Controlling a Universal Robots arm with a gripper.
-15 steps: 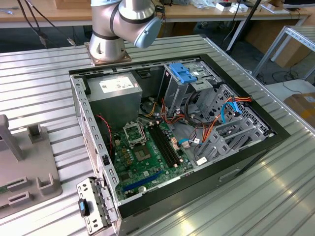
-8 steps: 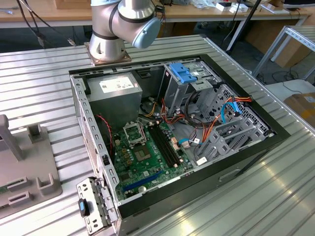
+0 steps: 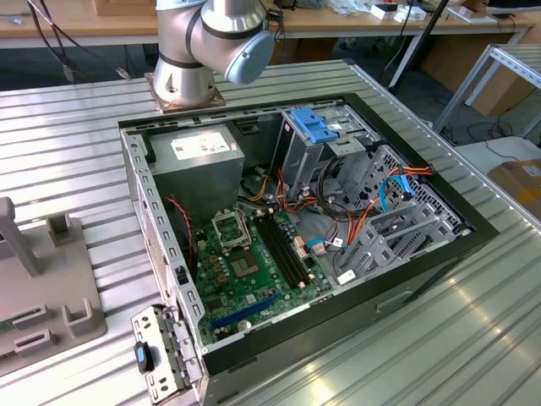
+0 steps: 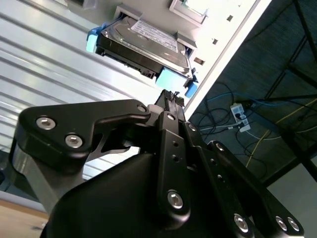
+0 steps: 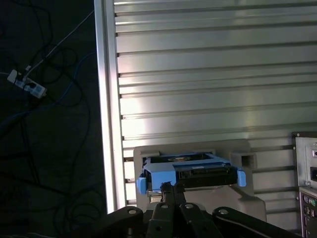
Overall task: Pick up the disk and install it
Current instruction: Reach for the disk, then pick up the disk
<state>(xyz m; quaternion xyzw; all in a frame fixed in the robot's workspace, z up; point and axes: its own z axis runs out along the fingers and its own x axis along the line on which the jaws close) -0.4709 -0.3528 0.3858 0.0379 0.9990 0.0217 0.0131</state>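
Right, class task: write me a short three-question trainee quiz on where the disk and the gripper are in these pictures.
1. True or false: the disk hangs in the air, clear of the grey holder.
2. The disk's side rails are: A red, B blue, C green.
3. Which thing is the gripper nearest to?
Key: 1 false, it sits in the holder on the ribbed table; 2 B; 3 the disk.
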